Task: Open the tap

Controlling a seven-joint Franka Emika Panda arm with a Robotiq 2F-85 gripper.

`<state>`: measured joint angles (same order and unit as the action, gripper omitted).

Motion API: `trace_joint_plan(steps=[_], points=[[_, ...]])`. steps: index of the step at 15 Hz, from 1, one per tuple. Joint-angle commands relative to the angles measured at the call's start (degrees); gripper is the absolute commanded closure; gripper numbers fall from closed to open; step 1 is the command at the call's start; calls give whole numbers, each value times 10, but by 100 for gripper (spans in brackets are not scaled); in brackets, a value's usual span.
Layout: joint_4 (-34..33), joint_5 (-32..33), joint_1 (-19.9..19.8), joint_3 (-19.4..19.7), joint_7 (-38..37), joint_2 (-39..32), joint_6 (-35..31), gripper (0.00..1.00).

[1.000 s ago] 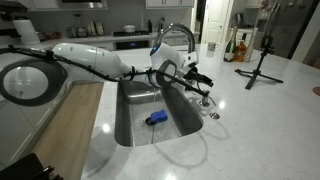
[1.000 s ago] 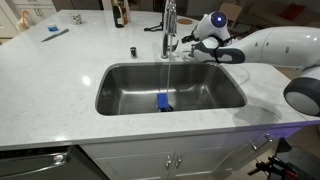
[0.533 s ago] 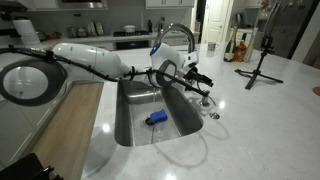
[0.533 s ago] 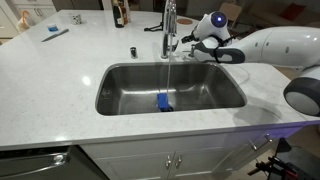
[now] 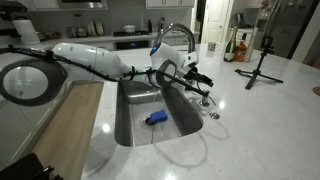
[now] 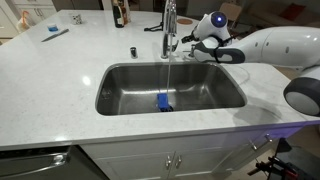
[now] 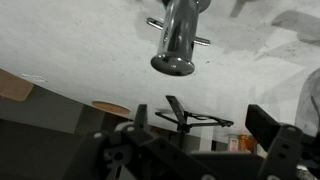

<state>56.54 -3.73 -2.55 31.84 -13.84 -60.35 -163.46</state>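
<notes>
The tap (image 6: 168, 28) is a tall chrome gooseneck standing behind the sink, and it also shows in an exterior view (image 5: 178, 36). A thin stream of water (image 6: 166, 78) seems to fall from its spout into the basin. My gripper (image 6: 188, 42) is right beside the tap's base at lever height, also seen in an exterior view (image 5: 190, 72). In the wrist view, which is upside down, a small chrome fixture with a thin rod is ahead of my gripper (image 7: 200, 130). The fingers are apart with nothing between them.
The steel sink (image 6: 120, 95) (image 5: 130, 125) holds a blue object (image 6: 163, 102) (image 5: 155, 118). A black tripod stand (image 5: 258, 62) (image 7: 185, 118) is on the white counter. A small dark cup (image 6: 131, 50), a bottle (image 6: 120, 12) and a knife (image 6: 55, 33) are on the far counter.
</notes>
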Motion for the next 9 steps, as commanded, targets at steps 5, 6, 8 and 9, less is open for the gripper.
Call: trace_joint_plan(steps=[5,6,8,9], points=[[10,0,-4,-9,15,14,10,0],[12,-3,-8,-18,24,20,11,0],[16,-8,-24,-50,55,34,11,0],[17,-11,-35,-72,75,44,15,0]])
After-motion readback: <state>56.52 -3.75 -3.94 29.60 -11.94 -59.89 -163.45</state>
